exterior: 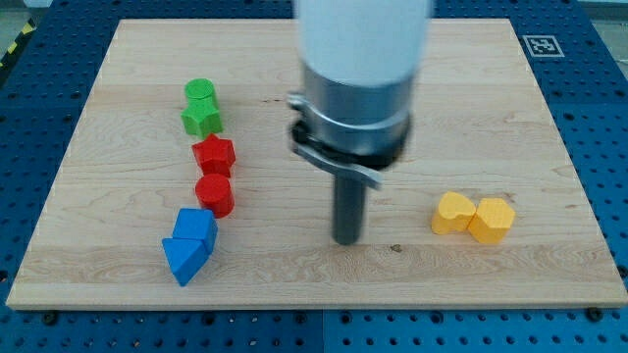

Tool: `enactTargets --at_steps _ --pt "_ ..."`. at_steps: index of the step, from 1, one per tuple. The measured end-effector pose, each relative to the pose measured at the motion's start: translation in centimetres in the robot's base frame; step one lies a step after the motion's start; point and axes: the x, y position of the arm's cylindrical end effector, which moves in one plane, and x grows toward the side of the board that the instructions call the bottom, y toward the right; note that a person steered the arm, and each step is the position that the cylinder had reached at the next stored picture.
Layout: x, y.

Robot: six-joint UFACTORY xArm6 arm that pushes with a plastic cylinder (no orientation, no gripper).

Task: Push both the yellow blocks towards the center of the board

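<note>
Two yellow blocks: you find the yellow heart-shaped block [453,213] touching the yellow hexagonal block [492,220], at the view's right, lower half.
Tip: my tip [346,240] is low over the board's front part, about midway between left and right, well apart from both yellow blocks, to their left.
Pincer: the arm carries no pincer, only the dark rod.
Board: pale wooden board [491,118] on a blue perforated table [599,108].
Other blocks: green [201,108], red [213,175] and blue [189,245] pairs stand in a column at the view's left.
</note>
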Motion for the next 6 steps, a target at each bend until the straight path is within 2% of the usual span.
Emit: enactTargets --at_steps 1,3,4,6 --pt "1.8 8.4" --pt "2.1 21.2" --pt "2.1 22.5" --pt "-0.7 20.3"
